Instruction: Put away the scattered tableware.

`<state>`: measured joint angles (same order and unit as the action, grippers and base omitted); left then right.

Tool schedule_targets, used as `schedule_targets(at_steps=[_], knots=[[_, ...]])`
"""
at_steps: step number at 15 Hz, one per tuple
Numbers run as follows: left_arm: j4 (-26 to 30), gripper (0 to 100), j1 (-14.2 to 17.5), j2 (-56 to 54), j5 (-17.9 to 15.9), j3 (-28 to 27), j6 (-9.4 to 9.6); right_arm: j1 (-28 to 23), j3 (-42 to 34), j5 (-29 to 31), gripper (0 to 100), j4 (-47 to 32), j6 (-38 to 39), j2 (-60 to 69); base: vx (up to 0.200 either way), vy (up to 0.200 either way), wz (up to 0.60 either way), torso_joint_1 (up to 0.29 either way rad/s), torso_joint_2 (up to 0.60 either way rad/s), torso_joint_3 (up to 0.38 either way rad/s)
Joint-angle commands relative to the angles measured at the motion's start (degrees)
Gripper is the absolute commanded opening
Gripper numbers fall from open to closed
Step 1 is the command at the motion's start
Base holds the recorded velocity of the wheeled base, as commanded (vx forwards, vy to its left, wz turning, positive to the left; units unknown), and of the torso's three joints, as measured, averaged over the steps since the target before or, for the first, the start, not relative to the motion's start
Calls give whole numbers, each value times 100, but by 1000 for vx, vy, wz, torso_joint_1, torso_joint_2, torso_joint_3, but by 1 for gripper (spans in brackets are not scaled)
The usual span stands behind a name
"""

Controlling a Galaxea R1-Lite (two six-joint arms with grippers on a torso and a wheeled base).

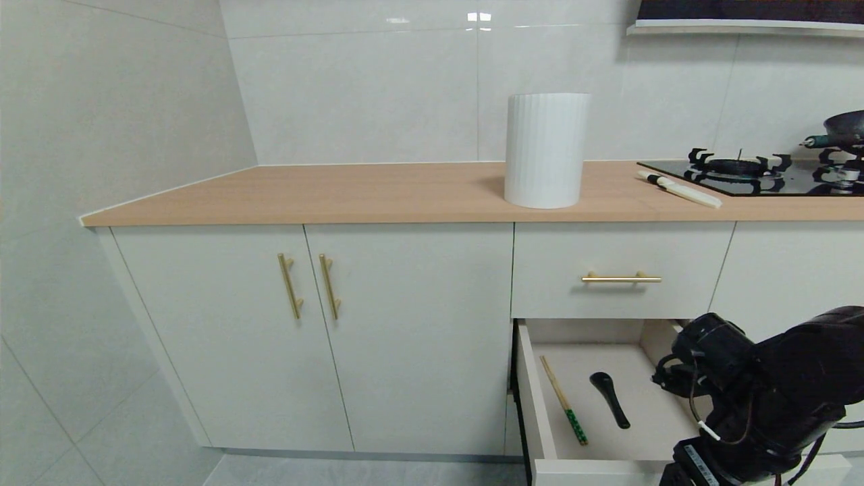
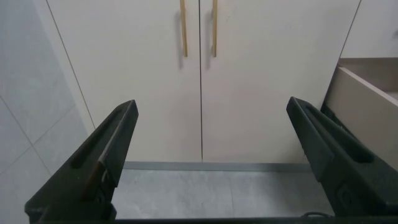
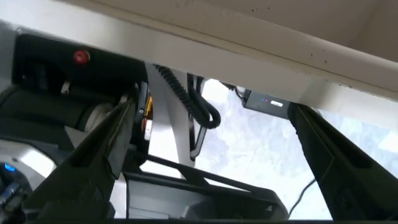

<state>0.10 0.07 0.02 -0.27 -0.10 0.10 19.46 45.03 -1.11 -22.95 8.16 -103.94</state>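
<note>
The right gripper [image 3: 211,111] has its two dark fingers [image 3: 93,155] spread wide apart. A pale panel [image 3: 249,37] runs just beyond the fingertips.

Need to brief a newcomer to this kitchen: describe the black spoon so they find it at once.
Under the wooden countertop, below the closed drawer with a gold handle, sits an open drawer. On its pale floor lie chopsticks and, to their right, the spoon. The spoon is short, all black, with a rounded end; the chopsticks are thin, tan and green-tipped.
</note>
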Motion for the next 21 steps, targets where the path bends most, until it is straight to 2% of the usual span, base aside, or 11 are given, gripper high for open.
schedule_targets(at_steps=[1, 4, 13, 21], knots=[[-1, 100, 1, -2, 0, 1, -1, -3, 67, 23, 100, 37, 55, -206, 0, 0, 0, 0, 0, 0], [-1, 100, 1, -2, 0, 1, -1, -3, 58, 260, 100, 406, 213, -267, 0, 0, 0, 0, 0, 0], [-1, 100, 1, -2, 0, 1, -1, -38, -91, 287, 100, 1645, 336, -505, 0, 0, 0, 0, 0, 0], [-1, 100, 1, -2, 0, 1, -1, -179, -109, 700, 100, 3262, 424, -1217, 0, 0, 0, 0, 0, 0]])
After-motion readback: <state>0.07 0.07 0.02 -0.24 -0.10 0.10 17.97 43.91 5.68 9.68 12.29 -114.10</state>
